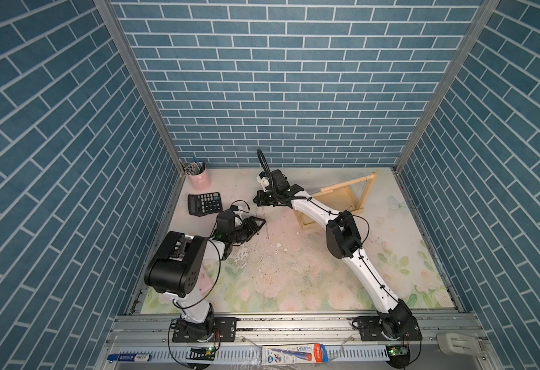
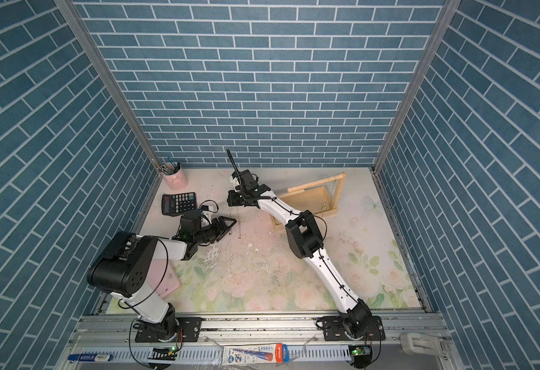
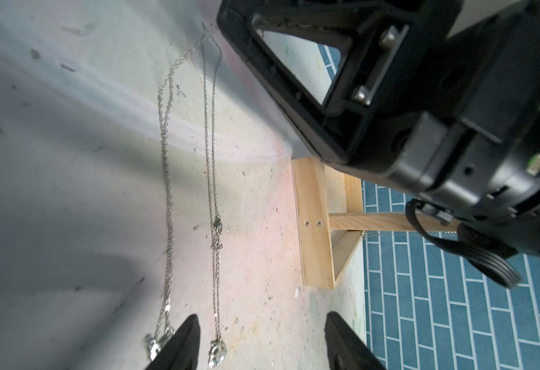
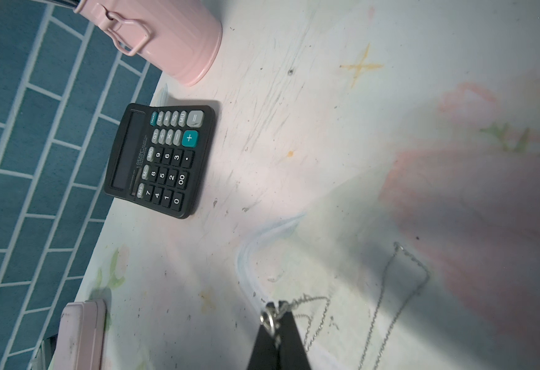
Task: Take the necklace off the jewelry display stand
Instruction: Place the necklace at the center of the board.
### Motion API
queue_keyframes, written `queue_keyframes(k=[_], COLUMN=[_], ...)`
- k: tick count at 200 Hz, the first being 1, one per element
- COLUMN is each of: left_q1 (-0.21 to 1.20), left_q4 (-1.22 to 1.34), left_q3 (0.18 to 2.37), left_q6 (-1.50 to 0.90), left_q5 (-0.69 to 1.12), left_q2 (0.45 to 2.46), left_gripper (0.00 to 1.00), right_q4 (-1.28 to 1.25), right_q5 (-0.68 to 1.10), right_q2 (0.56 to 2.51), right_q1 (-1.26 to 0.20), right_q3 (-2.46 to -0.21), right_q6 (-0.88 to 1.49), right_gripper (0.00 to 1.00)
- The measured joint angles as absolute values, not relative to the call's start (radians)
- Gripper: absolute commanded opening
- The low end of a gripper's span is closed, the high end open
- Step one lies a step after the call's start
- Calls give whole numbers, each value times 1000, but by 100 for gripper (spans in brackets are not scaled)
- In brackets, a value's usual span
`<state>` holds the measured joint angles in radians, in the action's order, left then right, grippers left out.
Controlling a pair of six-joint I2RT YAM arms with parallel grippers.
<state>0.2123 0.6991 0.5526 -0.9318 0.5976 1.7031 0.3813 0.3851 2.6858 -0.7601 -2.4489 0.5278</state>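
The pale wooden jewelry display stand (image 1: 336, 198) (image 2: 310, 198) (image 3: 315, 224) stands at the back right. My right gripper (image 1: 256, 201) (image 2: 229, 201) (image 4: 278, 307) is left of the stand, shut on the necklace's ring end (image 4: 267, 317). The necklace's silver strands (image 3: 211, 160) hang from it to the mat, clear of the stand. My left gripper (image 1: 261, 226) (image 2: 232, 226) (image 3: 262, 339) is open at the strands' lower ends. One pendant (image 3: 217, 350) sits between its fingers beside one fingertip (image 3: 188, 333). A second pendant (image 3: 153, 344) lies outside that finger.
A black calculator (image 1: 204, 203) (image 4: 163, 160) and a pink pen cup (image 1: 199, 177) (image 4: 172, 38) stand at the back left. A pink case (image 2: 166, 278) (image 4: 79, 333) lies under the left arm. Thin chains (image 1: 363, 189) hang on the stand's bar. White crumbs (image 1: 278, 245) dot the mat.
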Motion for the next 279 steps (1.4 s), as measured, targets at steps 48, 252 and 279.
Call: queue_keyframes(k=[48,252,279], left_q1=[213,213,213], left_q4=[732,884,893], left_q3=[558,468,460], left_q6=[-931,-937,-941], left_q5=[607,599,596], left_q2=[1775,1780,1778], left_gripper=[65,65,65], right_q4=[381,372,363], right_q5=[385,385,384], right_q2=[2686,2725,2740], right_q1=[-759,-756,-755], right_q3=[-2449,-2449,-2449], right_q6=[528,528,528], right_gripper=[0,0,0])
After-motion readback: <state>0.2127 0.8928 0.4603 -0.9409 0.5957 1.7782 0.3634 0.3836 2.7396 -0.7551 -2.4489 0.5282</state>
